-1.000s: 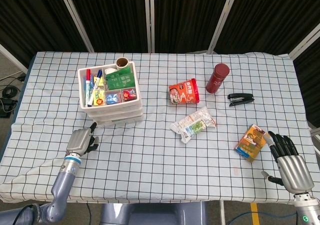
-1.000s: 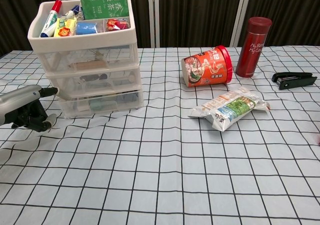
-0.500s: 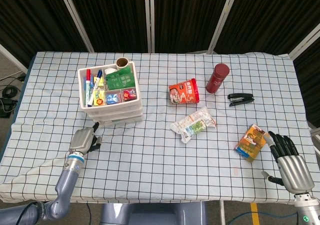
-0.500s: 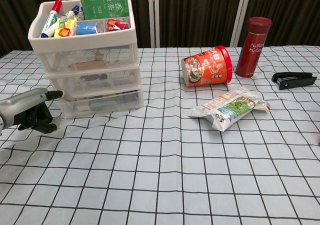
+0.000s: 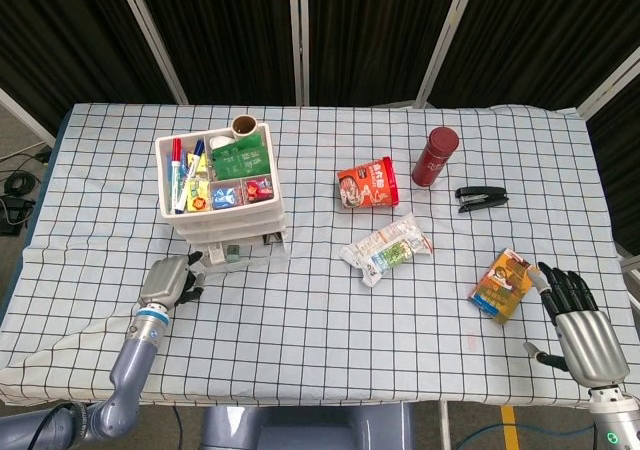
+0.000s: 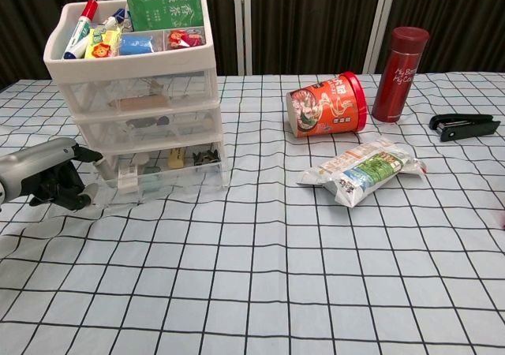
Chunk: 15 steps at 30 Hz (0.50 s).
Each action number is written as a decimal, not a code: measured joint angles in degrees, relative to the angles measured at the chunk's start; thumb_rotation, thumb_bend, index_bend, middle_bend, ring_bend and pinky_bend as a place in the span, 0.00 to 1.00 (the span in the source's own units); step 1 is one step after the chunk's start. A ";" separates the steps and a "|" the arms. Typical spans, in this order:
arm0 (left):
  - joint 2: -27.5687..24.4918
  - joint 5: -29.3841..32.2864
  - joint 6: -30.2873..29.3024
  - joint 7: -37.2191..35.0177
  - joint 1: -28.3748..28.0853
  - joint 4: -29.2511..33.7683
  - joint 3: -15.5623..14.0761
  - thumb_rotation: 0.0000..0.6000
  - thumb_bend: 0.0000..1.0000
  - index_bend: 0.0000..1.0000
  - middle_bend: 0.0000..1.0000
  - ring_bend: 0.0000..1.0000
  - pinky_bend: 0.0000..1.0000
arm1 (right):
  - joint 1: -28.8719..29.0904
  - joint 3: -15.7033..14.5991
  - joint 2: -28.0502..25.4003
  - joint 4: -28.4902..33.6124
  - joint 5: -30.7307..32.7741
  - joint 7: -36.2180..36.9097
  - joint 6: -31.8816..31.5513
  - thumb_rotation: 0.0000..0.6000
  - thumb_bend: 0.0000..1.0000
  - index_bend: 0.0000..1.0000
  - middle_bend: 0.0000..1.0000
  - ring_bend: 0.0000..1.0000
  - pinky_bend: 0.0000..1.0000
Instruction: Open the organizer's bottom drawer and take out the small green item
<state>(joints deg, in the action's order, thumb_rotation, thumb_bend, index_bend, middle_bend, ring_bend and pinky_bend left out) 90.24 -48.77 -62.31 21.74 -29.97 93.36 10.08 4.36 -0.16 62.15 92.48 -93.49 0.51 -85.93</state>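
The left hand (image 6: 43, 177) has its fingers curled against the left end of the organizer's (image 6: 138, 87) bottom drawer (image 6: 162, 173), which stands partly open. The right hand (image 5: 580, 325) hovers spread wide, holding nothing, above the desk (image 5: 330, 310). I can make out the green item in the drawer.

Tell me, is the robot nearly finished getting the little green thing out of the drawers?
Not yet. The organizer's bottom drawer is pulled partly out, so the opening looks underway. The left hand is at the drawer's left front corner. A small green item can be made out in the drawer, and picking it out is left. The right hand hovers open, far away beside a snack box.
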 measured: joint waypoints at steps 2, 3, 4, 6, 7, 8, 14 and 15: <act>-0.22 -0.24 -0.06 -0.01 0.09 0.41 -0.32 1.00 0.66 0.41 1.00 0.98 0.85 | -0.02 0.00 -0.02 0.01 0.01 0.02 -0.01 1.00 0.00 0.00 0.00 0.00 0.00; -0.37 -0.38 -0.12 -0.02 0.17 0.69 -0.54 1.00 0.66 0.41 1.00 0.98 0.84 | -0.02 0.01 -0.03 0.02 0.03 0.02 -0.01 1.00 0.00 0.00 0.00 0.00 0.00; -0.49 -0.48 -0.16 -0.05 0.23 0.89 -0.70 1.00 0.66 0.41 1.00 0.98 0.84 | -0.02 0.01 -0.03 0.02 0.05 0.01 -0.01 1.00 0.00 0.00 0.00 0.00 0.00; -0.71 -0.68 -0.25 -0.17 0.41 1.31 -1.05 1.00 0.66 0.41 1.00 0.98 0.84 | -0.02 0.01 -0.06 0.04 0.03 0.04 -0.01 1.00 0.00 0.00 0.00 0.00 0.00; -0.81 -0.75 -0.27 -0.21 0.50 1.47 -1.23 1.00 0.66 0.41 1.00 0.98 0.84 | -0.03 0.01 -0.07 0.04 0.03 0.04 -0.02 1.00 0.00 0.00 0.00 0.00 0.00; -0.92 -0.86 -0.28 -0.25 0.59 1.62 -1.46 1.00 0.66 0.41 1.00 0.98 0.84 | -0.04 0.02 -0.08 0.05 0.05 0.03 -0.04 1.00 0.00 0.00 0.00 0.00 0.00; -1.97 -1.75 -0.10 -1.24 1.38 2.45 -2.89 1.00 0.66 0.41 1.00 0.98 0.84 | -0.02 -0.06 -0.01 0.07 -0.03 -0.19 0.07 1.00 0.00 0.00 0.00 0.00 0.00; -2.21 -2.06 -0.05 -1.56 1.51 2.60 -3.06 1.00 0.66 0.41 1.00 0.98 0.84 | -0.02 -0.07 0.02 0.08 -0.04 -0.27 0.09 1.00 0.00 0.00 0.00 0.00 0.00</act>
<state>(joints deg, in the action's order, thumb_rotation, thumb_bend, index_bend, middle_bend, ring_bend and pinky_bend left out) 88.03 -50.83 -62.37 20.18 -28.46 95.96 7.02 4.34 -0.23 62.16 92.55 -93.52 0.24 -85.84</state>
